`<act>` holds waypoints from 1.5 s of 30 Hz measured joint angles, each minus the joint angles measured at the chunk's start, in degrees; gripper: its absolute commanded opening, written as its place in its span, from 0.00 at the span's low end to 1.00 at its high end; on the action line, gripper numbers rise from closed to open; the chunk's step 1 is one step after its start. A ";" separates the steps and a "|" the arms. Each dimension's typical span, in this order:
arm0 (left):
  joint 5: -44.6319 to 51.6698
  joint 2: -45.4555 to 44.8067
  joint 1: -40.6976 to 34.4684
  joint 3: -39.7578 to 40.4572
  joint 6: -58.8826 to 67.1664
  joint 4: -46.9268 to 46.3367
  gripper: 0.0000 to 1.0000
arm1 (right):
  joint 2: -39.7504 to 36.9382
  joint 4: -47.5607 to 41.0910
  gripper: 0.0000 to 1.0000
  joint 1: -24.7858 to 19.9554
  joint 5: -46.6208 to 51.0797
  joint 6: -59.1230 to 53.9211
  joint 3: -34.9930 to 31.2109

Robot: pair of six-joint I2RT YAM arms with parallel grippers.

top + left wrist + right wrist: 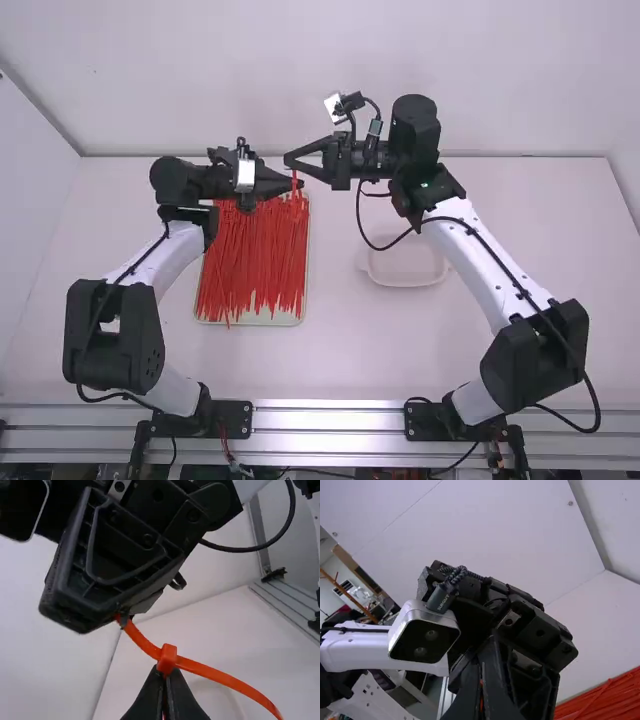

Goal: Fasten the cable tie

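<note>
The left hand [164, 676] is closed on the cable tie [168, 656] at its head. The right hand [121, 617], just beyond it, pinches the strap.

Risks:
- The thin strap may slip from the right hand's tips under pull.
- An off-axis pull may twist the head free, dropping the tie among the spare ties [255, 260] below both hands.

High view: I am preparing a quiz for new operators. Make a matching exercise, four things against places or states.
1. single orange plastic cable tie
2. pile of orange cable ties
3. clear plastic tub
4. left gripper

A. on the table, right of the pile
B. shut on the tie at its square head
C. held up off the table
D. lying flat, left of the tub

Pairs: 1-C, 2-D, 3-A, 4-B.
</note>
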 measured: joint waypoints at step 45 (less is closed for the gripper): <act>-1.81 -0.33 0.00 -21.66 25.42 -15.52 0.02 | 0.48 -0.59 0.00 0.28 -1.77 -1.27 -0.59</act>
